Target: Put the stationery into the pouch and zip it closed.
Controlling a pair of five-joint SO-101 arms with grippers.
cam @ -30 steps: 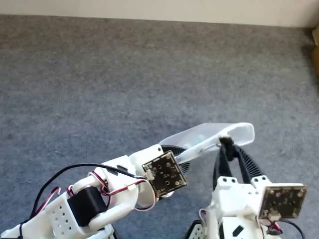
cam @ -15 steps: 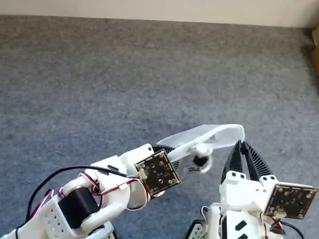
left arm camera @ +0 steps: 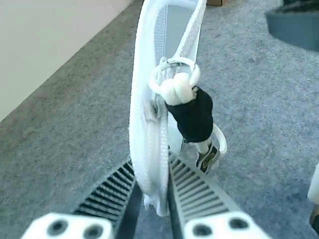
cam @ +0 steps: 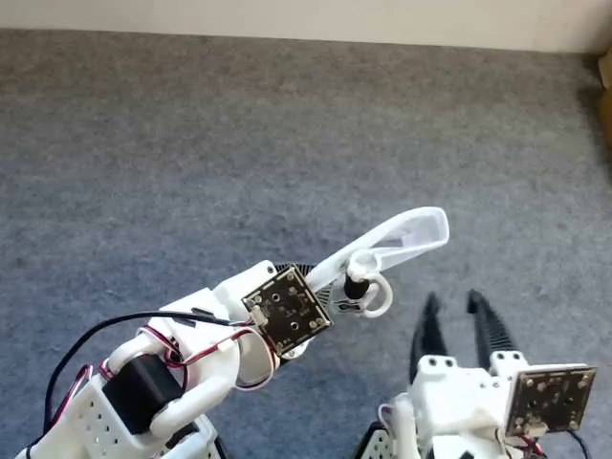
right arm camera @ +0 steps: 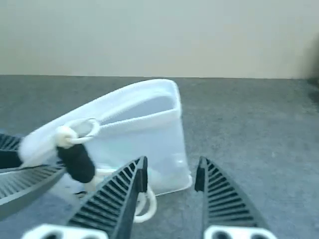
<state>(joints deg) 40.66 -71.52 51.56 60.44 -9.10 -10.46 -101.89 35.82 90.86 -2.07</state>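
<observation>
A white mesh pouch (cam: 397, 241) is held up off the grey carpet, tilted. My left gripper (cam: 320, 282) is shut on its near end, and the pouch edge (left arm camera: 149, 124) is pinched between the ribbed black fingers (left arm camera: 197, 186). A zipper pull with a black tag and a white ring (cam: 361, 290) hangs from the pouch close to that gripper (left arm camera: 194, 114). My right gripper (cam: 459, 316) stands open below the pouch, holding nothing. Its fingertips (right arm camera: 138, 167) are just in front of the pouch (right arm camera: 134, 124). What lies inside the pouch cannot be made out.
Grey carpet (cam: 191, 143) covers the surface around both arms, with a pale wall (cam: 287, 14) along the far side. A brown object (cam: 606, 96) sits at the far right edge.
My right gripper let go of the zipper pull, drew back and opened. The pull now hangs nearer the left gripper. The left arm swung the pouch's far end up and to the left.
</observation>
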